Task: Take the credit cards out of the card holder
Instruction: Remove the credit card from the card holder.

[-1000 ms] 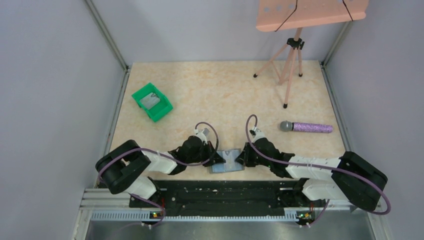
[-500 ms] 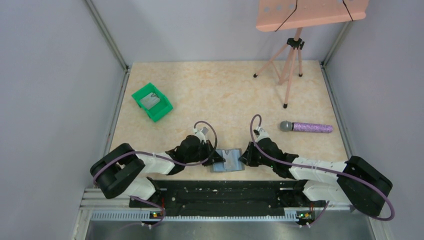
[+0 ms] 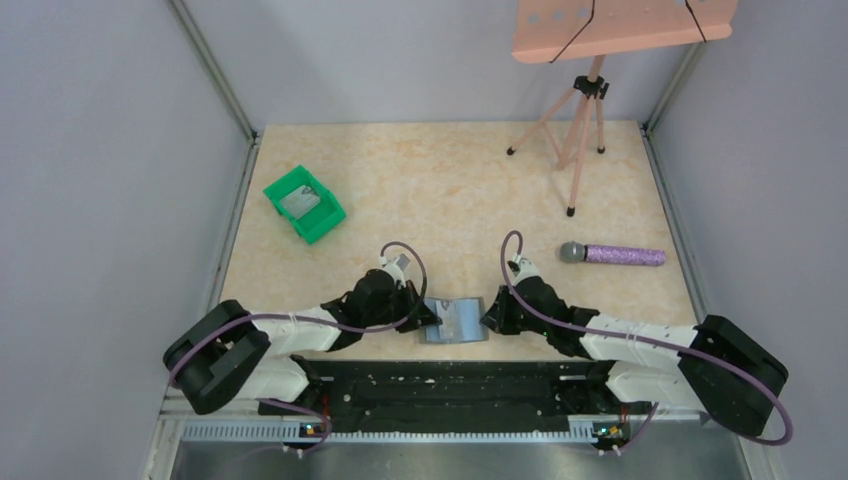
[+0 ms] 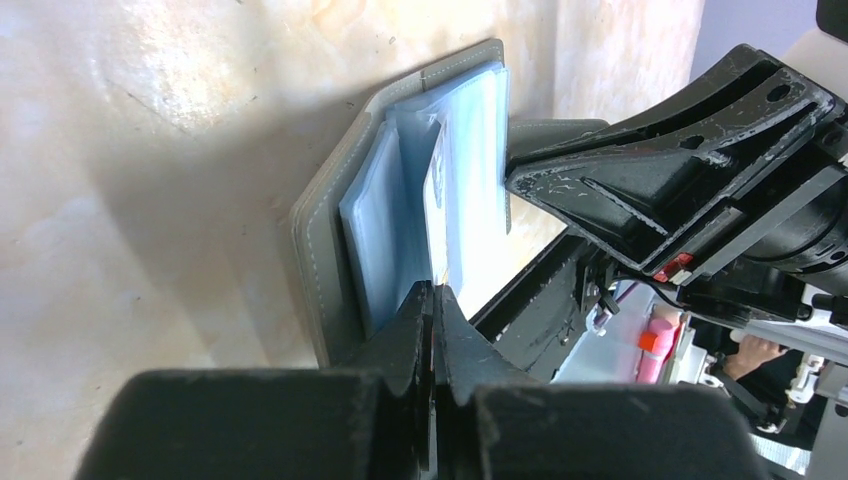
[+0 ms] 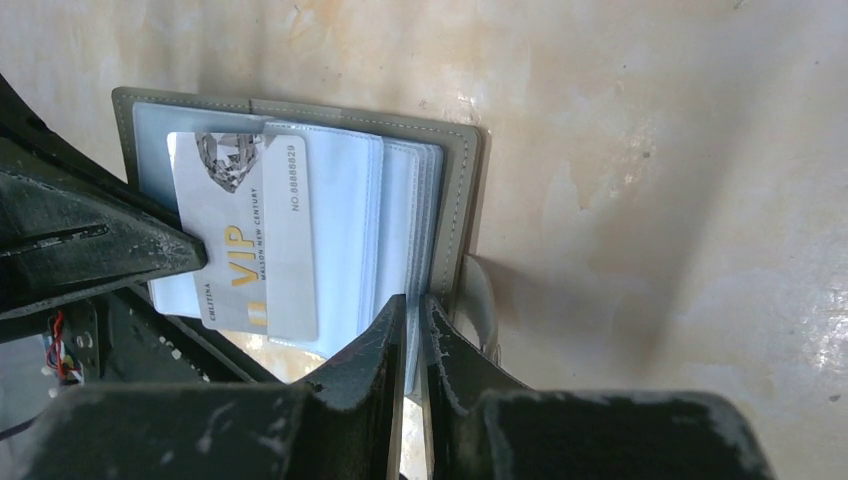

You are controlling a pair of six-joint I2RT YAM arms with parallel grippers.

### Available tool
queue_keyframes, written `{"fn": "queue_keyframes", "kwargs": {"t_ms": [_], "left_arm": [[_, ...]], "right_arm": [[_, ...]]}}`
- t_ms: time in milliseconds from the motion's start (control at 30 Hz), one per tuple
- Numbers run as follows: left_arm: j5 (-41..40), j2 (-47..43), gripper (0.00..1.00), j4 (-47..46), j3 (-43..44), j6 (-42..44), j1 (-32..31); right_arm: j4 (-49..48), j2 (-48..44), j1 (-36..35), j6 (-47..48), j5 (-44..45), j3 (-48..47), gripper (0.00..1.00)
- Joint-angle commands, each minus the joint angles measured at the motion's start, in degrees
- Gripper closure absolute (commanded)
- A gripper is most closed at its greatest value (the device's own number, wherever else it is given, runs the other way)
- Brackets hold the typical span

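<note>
The grey card holder (image 3: 455, 320) lies open between my two grippers near the table's front edge. In the right wrist view its grey cover (image 5: 460, 200) holds pale blue sleeves, and a white VIP credit card (image 5: 245, 240) sticks partway out of a sleeve toward the left. My left gripper (image 4: 437, 292) is shut on that card's thin edge (image 4: 436, 200), beside the holder's grey cover (image 4: 320, 230). My right gripper (image 5: 414, 300) is shut on the holder's sleeves at their right edge. From above, the left gripper (image 3: 428, 318) and right gripper (image 3: 488, 318) flank the holder.
A green bin (image 3: 304, 203) with a grey flat thing inside sits at the back left. A purple microphone (image 3: 612, 254) lies to the right. A pink tripod stand (image 3: 580, 130) stands at the back right. The black base rail (image 3: 450, 385) runs just in front of the holder's near side.
The left arm has drawn back to the left while its gripper stays at the holder. The holder still lies open between the grippers.
</note>
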State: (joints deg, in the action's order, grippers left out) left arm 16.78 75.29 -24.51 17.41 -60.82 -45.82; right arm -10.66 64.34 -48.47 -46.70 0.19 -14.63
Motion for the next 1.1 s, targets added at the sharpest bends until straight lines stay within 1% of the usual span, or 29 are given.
{"fn": "queue_keyframes", "kwargs": {"t_ms": [0,300,400,567,667,800,900,1000,1067], "left_arm": [[-2.2,-3.7,1.00,4.5,0.4,3.8,0.9],[-2.8,-7.5,1.00,9.1,1.6,6.1,1.3],[-3.0,-8.7,1.00,10.8,1.8,7.2,1.7],[-1.4,-10.1,1.00,12.3,2.0,9.5,2.8],[0.0,-10.9,1.00,13.6,2.9,11.4,2.9],[1.7,-11.8,1.00,17.8,5.1,14.7,3.0],[1.9,-12.4,1.00,19.4,5.7,15.9,3.0],[2.3,-12.9,1.00,20.2,6.0,16.8,3.2],[2.9,-13.2,1.00,20.4,6.1,17.4,3.3]], "right_arm": [[0.2,-1.7,0.7,3.0,-1.2,-2.1,0.90],[3.1,-4.2,0.8,5.5,-3.4,-5.3,0.89],[3.4,-5.3,0.8,7.4,-5.5,-6.7,0.87],[1.9,-5.4,1.7,12.2,-11.9,-9.3,0.79],[1.3,-3.6,4.7,15.0,-18.6,-11.3,0.73],[0.3,-0.8,9.2,18.1,-27.2,-13.0,0.62],[-0.1,2.1,11.2,20.2,-33.8,-14.9,0.55],[1.3,7.0,11.4,23.3,-37.6,-18.1,0.48],[1.2,9.5,11.4,24.7,-39.6,-19.5,0.46]]}}
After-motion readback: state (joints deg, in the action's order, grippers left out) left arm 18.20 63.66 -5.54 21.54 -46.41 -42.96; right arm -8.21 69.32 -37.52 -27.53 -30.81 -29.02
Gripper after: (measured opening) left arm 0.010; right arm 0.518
